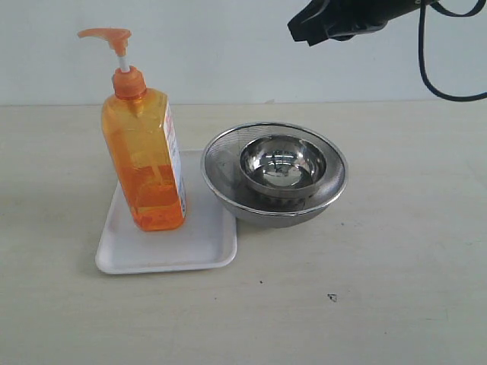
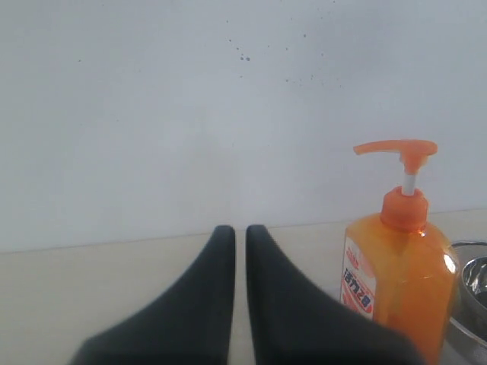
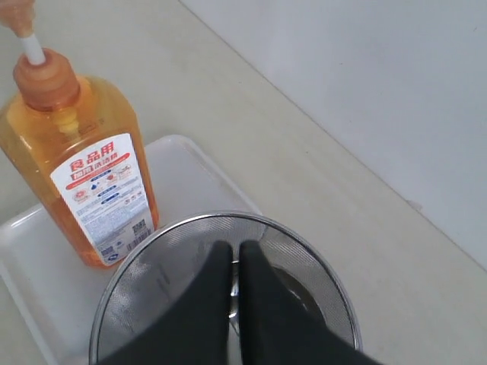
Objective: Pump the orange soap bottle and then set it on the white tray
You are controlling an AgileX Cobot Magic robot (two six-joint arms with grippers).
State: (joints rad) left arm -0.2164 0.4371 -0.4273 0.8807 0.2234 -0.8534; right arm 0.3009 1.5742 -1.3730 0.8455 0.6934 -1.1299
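Two left fingers (image 2: pixel 213 289), black and tapered, stand closed to a thin slit with nothing between them. We see them only in the left wrist view, clear of the orange soap bottle (image 1: pixel 144 163) beside them. On the pale table (image 1: pixel 61 304) the bottle stands upright on the left half of the white tray (image 1: pixel 205 247), its pump head raised on the white stem, spout aimed left, label turned toward the bowls. Right of the tray sits a steel mesh bowl (image 1: pixel 224 186) with a smaller polished bowl (image 1: pixel 283 163) nested inside. The mesh bowl's rim overlaps the tray's right edge from our angle, and we cannot tell whether the two touch. At far upper right the right fingers (image 1: pixel 310 32) hang high above the table, closed and empty; in the right wrist view they point down over the mesh bowl.
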